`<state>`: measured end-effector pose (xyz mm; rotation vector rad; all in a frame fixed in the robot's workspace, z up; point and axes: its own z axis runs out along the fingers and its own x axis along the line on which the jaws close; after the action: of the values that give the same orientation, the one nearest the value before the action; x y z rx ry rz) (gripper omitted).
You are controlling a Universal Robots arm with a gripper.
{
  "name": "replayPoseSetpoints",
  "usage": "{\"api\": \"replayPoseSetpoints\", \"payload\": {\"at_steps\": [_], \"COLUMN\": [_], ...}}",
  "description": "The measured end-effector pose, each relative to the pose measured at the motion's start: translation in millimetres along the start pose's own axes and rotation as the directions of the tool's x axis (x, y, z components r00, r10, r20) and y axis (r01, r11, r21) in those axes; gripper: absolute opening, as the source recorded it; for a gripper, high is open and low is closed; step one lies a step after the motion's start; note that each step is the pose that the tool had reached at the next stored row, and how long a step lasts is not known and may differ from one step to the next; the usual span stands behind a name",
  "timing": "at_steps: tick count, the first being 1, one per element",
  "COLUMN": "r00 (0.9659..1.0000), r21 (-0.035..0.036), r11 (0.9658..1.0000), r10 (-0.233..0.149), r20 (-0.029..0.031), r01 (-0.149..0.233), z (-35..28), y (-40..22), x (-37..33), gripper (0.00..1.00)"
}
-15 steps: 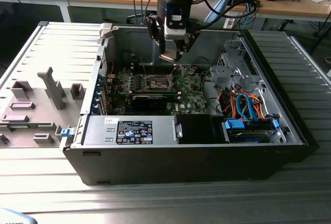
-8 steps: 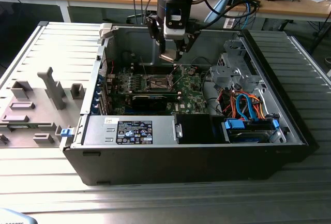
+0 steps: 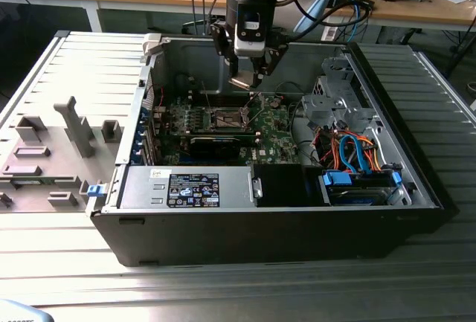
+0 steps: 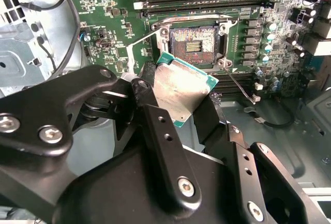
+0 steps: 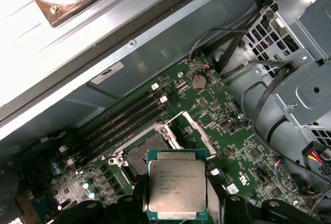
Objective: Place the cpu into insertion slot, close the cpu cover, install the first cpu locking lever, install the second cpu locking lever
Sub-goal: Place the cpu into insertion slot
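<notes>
The black linkage of the claw [image 4: 178,102] sat nearest the lens in the second wrist view. Its 2 fingers were clenched on opposite edges of the cpu [image 4: 182,81], silver-grey top showing, tilted and clear of the board. In the exterior view the claw [image 3: 246,78] hung inside the open computer case [image 3: 387,188], which lay on the ribbed surface [image 3: 223,292], above the green motherboard [image 3: 279,140].

The insertion slot [image 4: 195,42] lay bare just beyond the chip, its brownish-gold centre exposed. The cpu cover [image 5: 202,137] stood swung up beside it, and a thin locking lever [image 4: 239,85] was free of its catch.

Judgement: step 1 of 4, placing the cpu, was in hand and not yet done. Seating it would call for levelling the chip, squaring its edges to the slot's rim, and a gentle descent, since the contacts looked delicate.
</notes>
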<state>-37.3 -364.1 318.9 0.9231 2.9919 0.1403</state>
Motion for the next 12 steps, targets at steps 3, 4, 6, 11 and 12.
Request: {"api": "replayPoseSetpoints", "payload": {"at_steps": [3, 4, 6, 11, 12], "r00": [1.0, 1.0, 0.9999, 0.9997, 0.9997], "r21": [-0.0002, -0.0002, -0.0002, -0.0004, -0.0004], "r11": [1.0, 1.0, 0.9999, 0.9998, 0.9997], "r10": [0.006, 0.008, 0.012, 0.022, 0.024], "r20": [0.0005, 0.0007, 0.001, 0.002, 0.0021], "r01": [-0.006, -0.008, -0.012, -0.022, -0.024], "z": [0.0, 0.0, 0.0, 0.0, 0.0], "y": [0.0, 0.0, 0.0, 0.0, 0.0], "x": [0.0, 0.0, 0.0, 0.0, 0.0], "gripper": [0.54, 0.54, 0.54, 0.54, 0.54]}}
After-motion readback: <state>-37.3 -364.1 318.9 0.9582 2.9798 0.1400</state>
